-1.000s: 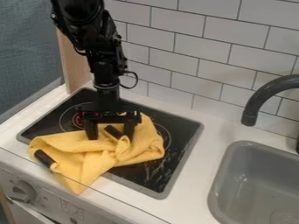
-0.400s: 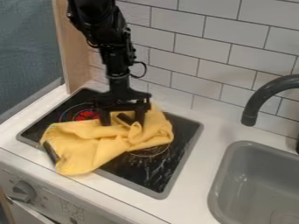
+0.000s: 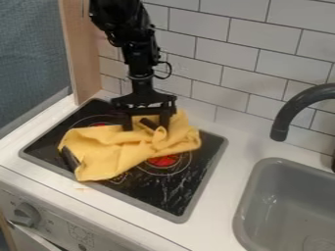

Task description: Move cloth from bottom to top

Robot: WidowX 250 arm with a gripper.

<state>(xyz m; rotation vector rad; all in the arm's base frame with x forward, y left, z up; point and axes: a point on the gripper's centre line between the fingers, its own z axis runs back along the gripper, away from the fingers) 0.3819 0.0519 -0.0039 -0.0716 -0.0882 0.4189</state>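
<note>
The black gripper (image 3: 145,126) hangs over the upper part of the stove top, its two fingers standing wide apart. They come down onto the upper part of the yellow cloth (image 3: 118,154), with a fold of it between them. Crumpled, the cloth lies across the upper left and middle of the black stove top (image 3: 160,193). One dark piece shows among the folds between the fingers, another at the cloth's left edge. How the fingertips meet the cloth is hidden in the folds.
A grey sink (image 3: 288,206) with a dark curved faucet (image 3: 298,105) is at the right. White wall tiles (image 3: 226,54) rise behind, and a wooden panel (image 3: 83,63) stands at the upper left. Stove knobs (image 3: 26,214) are at the lower left.
The gripper has moved up and to the right, and the cloth has shifted with it. The cloth's lower end has come off the white front edge, and a red burner now shows below it.
</note>
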